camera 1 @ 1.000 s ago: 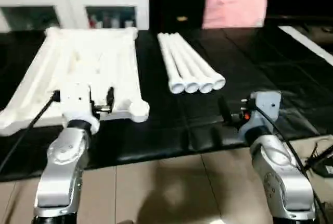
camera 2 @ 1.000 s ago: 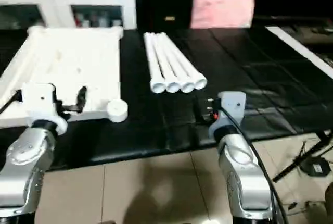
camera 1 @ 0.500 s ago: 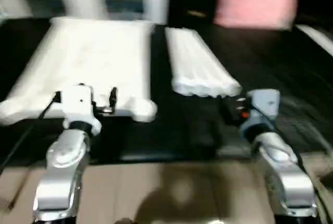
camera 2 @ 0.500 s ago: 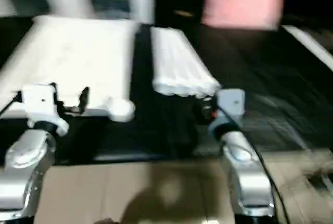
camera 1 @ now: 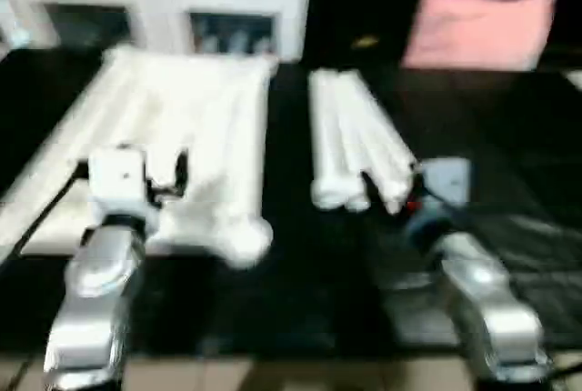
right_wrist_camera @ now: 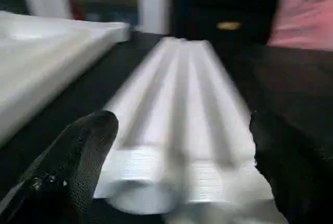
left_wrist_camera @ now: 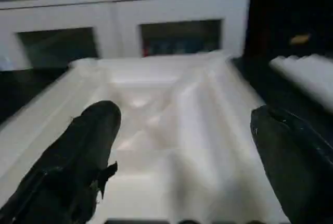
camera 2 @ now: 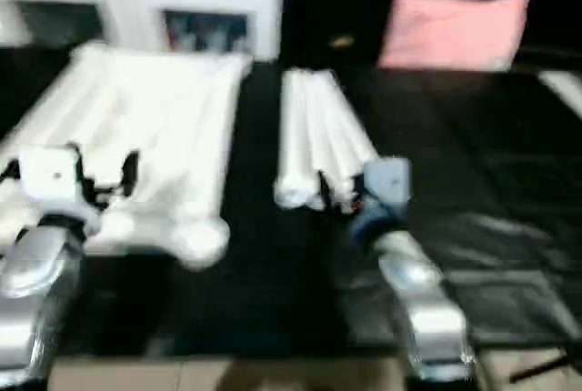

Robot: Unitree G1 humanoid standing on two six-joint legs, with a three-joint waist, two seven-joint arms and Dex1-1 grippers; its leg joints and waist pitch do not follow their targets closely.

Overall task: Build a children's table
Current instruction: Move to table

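- The silver forearms reach forward from the near edge; the left gripper [left_wrist_camera: 182, 146] hangs over the near end of the white plastic tabletop [camera 1: 195, 127], fingers [left_wrist_camera: 86, 146] spread wide, gripping nothing.
- The right gripper [right_wrist_camera: 182, 156] sits just short of the near ends of the legs [camera 1: 350, 141], fingers [right_wrist_camera: 78, 161] likewise wide apart and empty.
- The tabletop lies upside down on the black mat [camera 1: 300, 264], ribbed underside up, long axis running away from the robot; a round corner socket [camera 1: 244, 236] juts at its near right corner.
- The four white tube legs lie side by side to its right, long axes also pointing away, open ends toward the robot.
- Motion blur smears the ribs and the leg ends.
- Beyond stand a white glass-doored cabinet [camera 1: 164, 9] and a pink cushion [camera 1: 477, 29].
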